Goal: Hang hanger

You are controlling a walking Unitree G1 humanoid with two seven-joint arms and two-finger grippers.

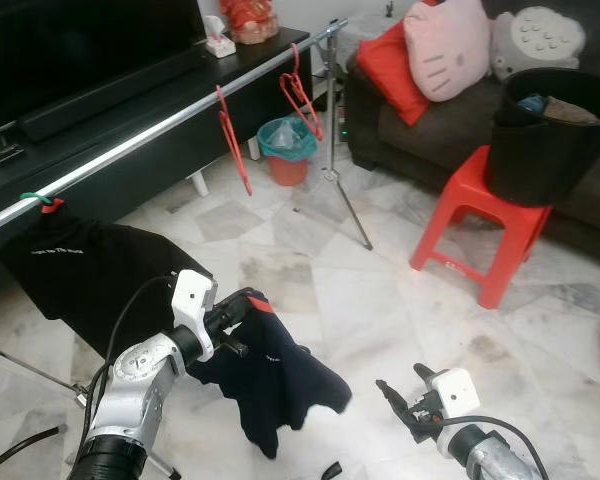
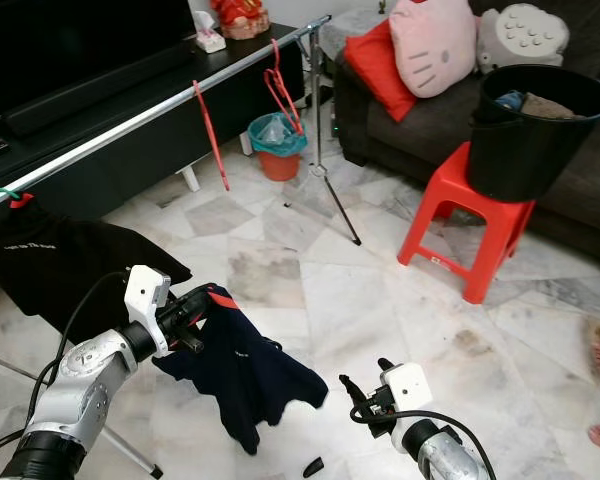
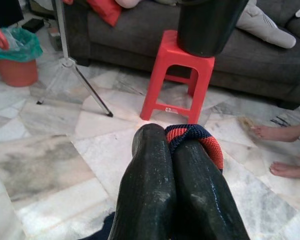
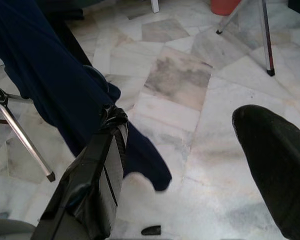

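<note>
Between the clamped fingers of the left gripper (image 1: pixel 242 312) hangs a dark shirt (image 1: pixel 275 380), held directly by its fabric, awaiting transfer up to the rail (image 1: pixel 170 122); right gripper (image 1: pixel 398 402) spread, idle.

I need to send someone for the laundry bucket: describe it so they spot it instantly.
Find the dark sofa with the pink cat-face cushion. In front of it stands a red plastic stool; the black bucket sits on top, unlike the teal-lined orange bin on the floor.

marble floor (image 1: pixel 380 290), dark sofa (image 1: pixel 420 125) with cushions, red stool (image 1: pixel 480 215), black tv cabinet (image 1: pixel 130 110).
</note>
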